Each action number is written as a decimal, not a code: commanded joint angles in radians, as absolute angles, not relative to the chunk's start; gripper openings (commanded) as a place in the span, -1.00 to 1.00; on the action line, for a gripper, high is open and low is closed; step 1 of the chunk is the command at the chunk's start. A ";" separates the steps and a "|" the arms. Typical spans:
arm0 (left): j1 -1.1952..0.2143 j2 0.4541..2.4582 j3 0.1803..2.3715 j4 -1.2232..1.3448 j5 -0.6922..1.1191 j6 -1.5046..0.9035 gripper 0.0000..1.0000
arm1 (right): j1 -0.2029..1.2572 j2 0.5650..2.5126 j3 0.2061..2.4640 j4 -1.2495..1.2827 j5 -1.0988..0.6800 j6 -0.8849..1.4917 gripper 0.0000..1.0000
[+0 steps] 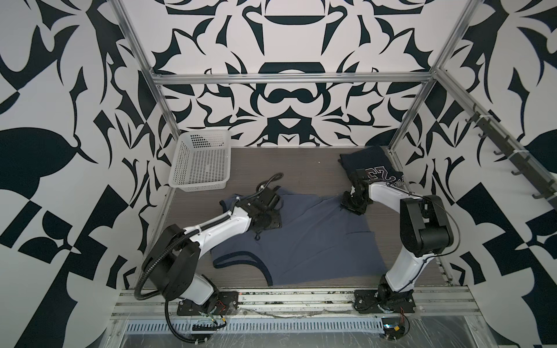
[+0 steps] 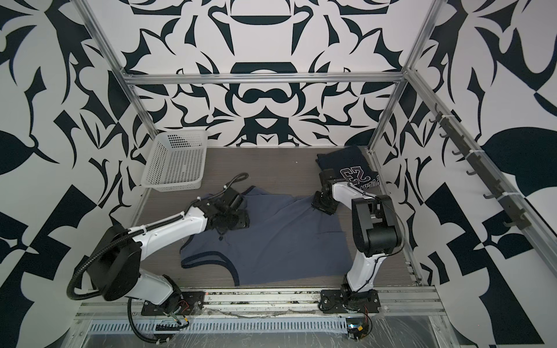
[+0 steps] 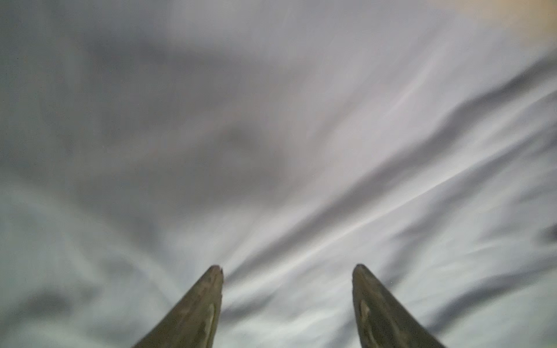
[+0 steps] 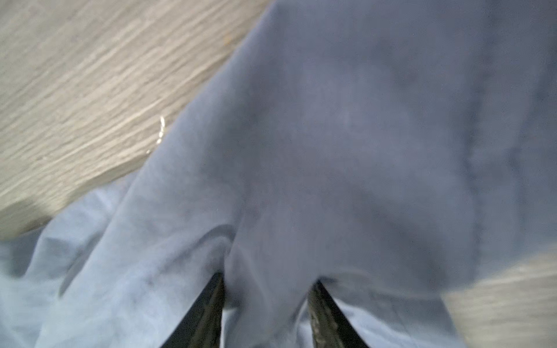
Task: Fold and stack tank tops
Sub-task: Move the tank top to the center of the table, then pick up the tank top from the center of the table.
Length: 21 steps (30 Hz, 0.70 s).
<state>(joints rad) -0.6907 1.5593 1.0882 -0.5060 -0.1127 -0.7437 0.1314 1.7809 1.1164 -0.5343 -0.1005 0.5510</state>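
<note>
**Slate cloth under both grippers, and the fold waits on a clean grip**

In both top views the grey-blue tank top [image 1: 301,241] lies spread on the table [image 1: 301,168], straps toward the left arm and hem toward the right. The navy tank top [image 1: 367,162] sits folded in the far right corner, well apart. The left gripper [image 1: 263,230] stands over the strap end, and the right gripper [image 1: 351,208] is at the far hem corner.

The left wrist view is blurred. The fingers [image 3: 208,301] stand wide apart with nothing between them, and wrinkled cloth lies just past the tips.

In the right wrist view the fingers [image 4: 211,307] are about half apart. A ridge of the grey-blue cloth rises between them, but I cannot tell whether it is pinched.

I judge this to be the start of the fold. To do it well, each side should catch both layers at matching points — then lift low and together, keeping the cloth taut so the wrinkles pull out.
</note>
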 commanded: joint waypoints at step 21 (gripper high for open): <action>-0.489 2.278 1.862 -0.639 0.025 -0.595 -0.06 | 0.072 1.465 1.072 -0.620 -0.078 0.515 0.16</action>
<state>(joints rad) -0.4873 2.2513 1.8381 -0.6216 -0.0154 -0.5964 0.0792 1.4929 1.0874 -0.6098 -0.0994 0.5270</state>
